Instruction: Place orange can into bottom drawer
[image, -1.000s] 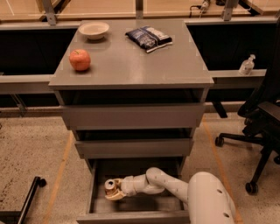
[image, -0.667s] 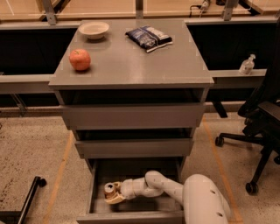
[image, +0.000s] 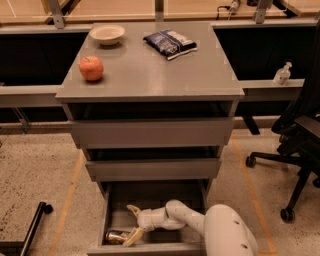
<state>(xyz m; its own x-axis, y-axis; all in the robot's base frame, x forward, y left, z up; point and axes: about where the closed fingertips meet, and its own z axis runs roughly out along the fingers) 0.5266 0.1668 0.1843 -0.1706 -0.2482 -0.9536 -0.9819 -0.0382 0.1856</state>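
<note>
The bottom drawer (image: 150, 196) of the grey cabinet is pulled out, and my arm reaches into it from the lower right. The orange can (image: 116, 236) lies on its side on the drawer floor at the front left. My gripper (image: 133, 223) is inside the drawer just right of the can, with its two pale fingers spread wide. The lower fingertip (image: 132, 236) is beside the can's end; I cannot tell if it touches.
On the cabinet top (image: 150, 75) are a red apple (image: 91, 68), a pale bowl (image: 107, 34) and a dark snack bag (image: 169, 43). The two upper drawers stick out slightly. An office chair (image: 300, 150) stands to the right, and a black bar (image: 30, 230) lies at lower left.
The gripper held the can upright inside the drawer before. Now the fingers have spread and the can lies on its side on the drawer floor, lower and nearer the front.
</note>
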